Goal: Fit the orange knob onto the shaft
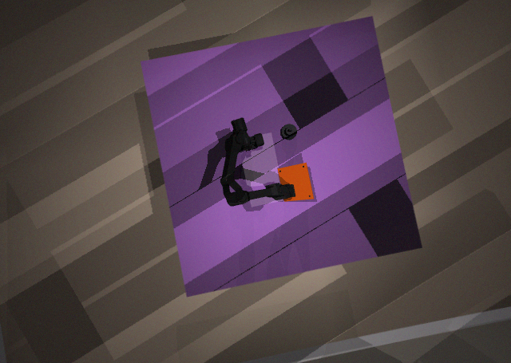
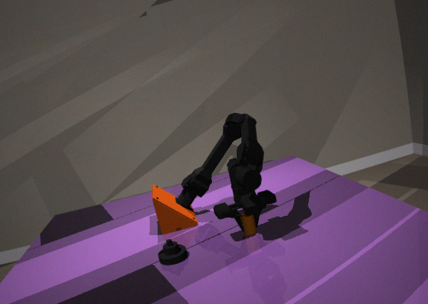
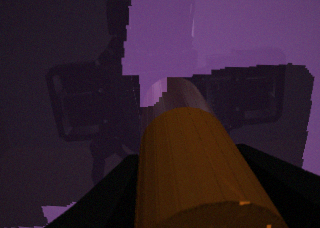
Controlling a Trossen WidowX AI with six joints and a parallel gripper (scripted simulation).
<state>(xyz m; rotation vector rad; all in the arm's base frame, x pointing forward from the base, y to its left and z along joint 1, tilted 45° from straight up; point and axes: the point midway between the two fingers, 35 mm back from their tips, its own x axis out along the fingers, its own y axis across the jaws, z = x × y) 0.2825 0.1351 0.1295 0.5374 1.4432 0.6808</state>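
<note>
The orange knob [image 2: 249,228] [image 3: 187,153] stands upright on the purple table, between the fingers. My gripper [image 2: 248,223] [image 3: 187,159] is shut on the knob, one black finger on each side of it. In the top view the arm hides the knob. The knob's hole cannot be made out now. The dark round pedestal [image 1: 283,136] [image 2: 172,258] stands apart from the gripper, to its right in the top view and to its left and nearer in the exterior view. Its short shaft [image 2: 168,241] points up with nothing on it; the shaft's flat side cannot be seen.
The orange wedge-shaped mount [image 1: 300,179] [image 2: 172,219] of the arm stands on the purple table [image 1: 350,132] [image 2: 110,256], behind the pedestal in the exterior view. Dark shadow patches and reflections lie across the tabletop.
</note>
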